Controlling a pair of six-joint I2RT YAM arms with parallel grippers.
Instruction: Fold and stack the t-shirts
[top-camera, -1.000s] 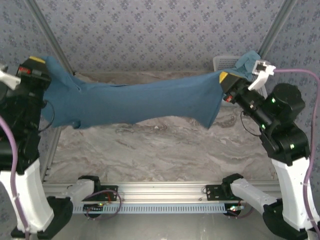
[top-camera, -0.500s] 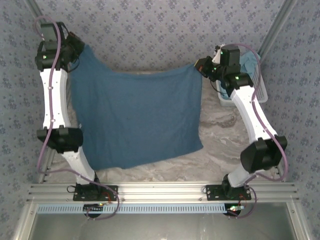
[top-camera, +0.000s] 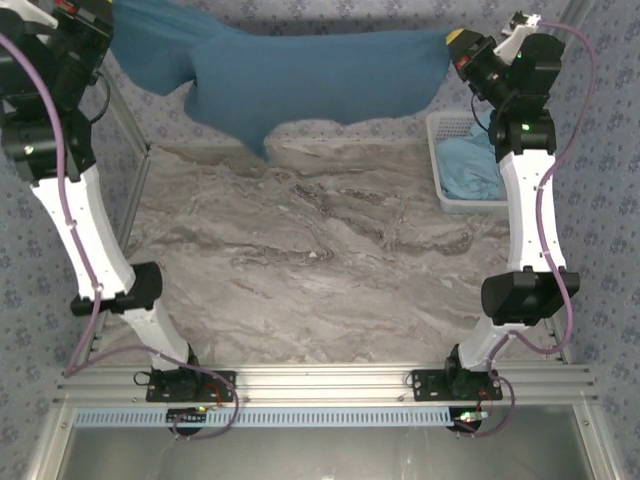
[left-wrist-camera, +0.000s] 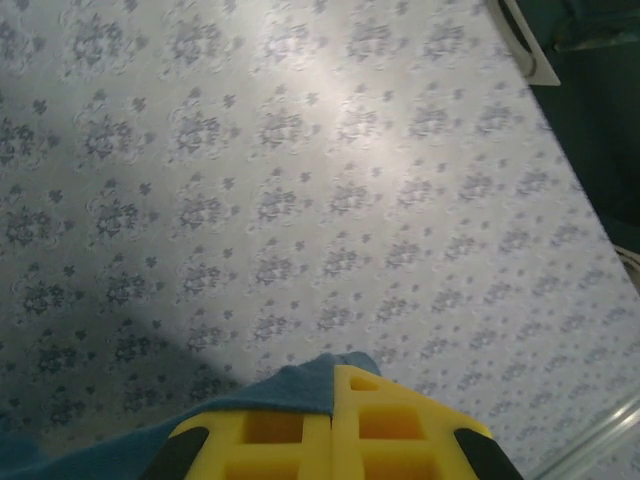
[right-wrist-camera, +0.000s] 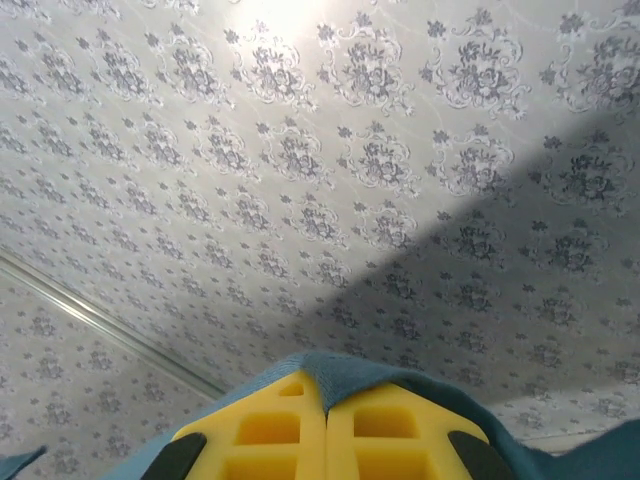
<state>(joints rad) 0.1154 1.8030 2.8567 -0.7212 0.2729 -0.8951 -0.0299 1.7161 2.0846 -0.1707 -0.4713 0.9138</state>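
Gripping one end of the teal-blue t-shirt (top-camera: 310, 75), the left gripper (left-wrist-camera: 332, 400) is raised high at the far left, its yellow pads (left-wrist-camera: 270, 430) pressed flat together with a lip of the cloth pinched between them. From there the shirt runs across the back of the scene like a slack banner, lifted in front of the patterned wall (top-camera: 330, 15), with one fold drooping lowest (left of the middle, I'd say) toward the far edge of the marble table (top-camera: 300, 260). Its other end is clamped in the right gripper (right-wrist-camera: 325, 400), somewhat lower, jaws closed on the fabric, which wraps over the tips. Below that arm, at the table's far right corner, sits a white mesh basket (top-camera: 436, 150) with the sky-blue t-shirt (top-camera: 470, 165) crumpled inside it.
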